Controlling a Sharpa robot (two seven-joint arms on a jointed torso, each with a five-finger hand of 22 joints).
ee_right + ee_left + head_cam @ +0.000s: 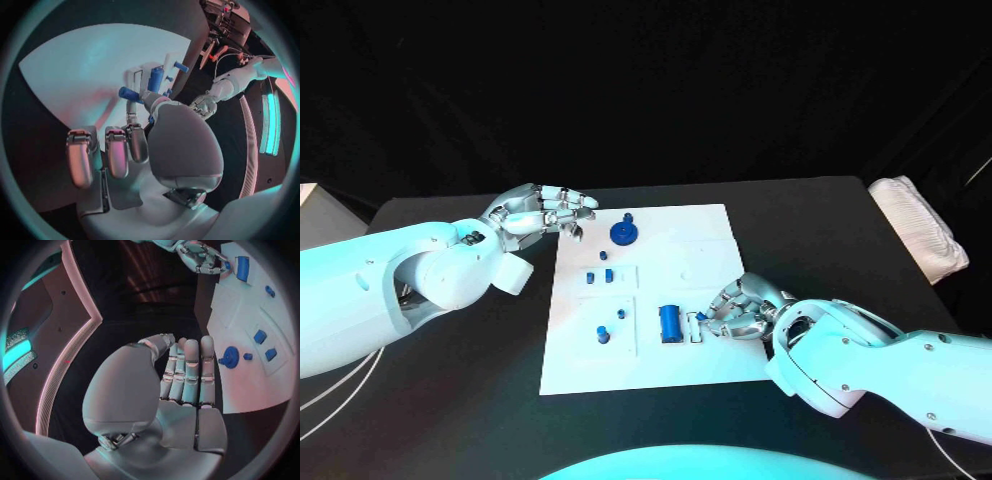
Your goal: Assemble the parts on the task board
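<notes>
The white task board [689,250] lies in the middle of the black table. On it are a round blue disc [625,233], several small blue pieces such as a pair [600,277], and a blue cylinder [671,323] in a white holder. My left hand [542,212] hovers by the board's far left corner, fingers extended side by side [187,370], holding nothing; the disc [230,357] is just beyond its fingertips. My right hand [740,310] sits at the board's right edge beside the cylinder [156,79] and pinches a small blue peg [129,93] between thumb and fingertip.
A folded white cloth [920,225] lies at the table's right edge. A pale object [312,200] shows at the far left. Bare black table surrounds the board on all sides.
</notes>
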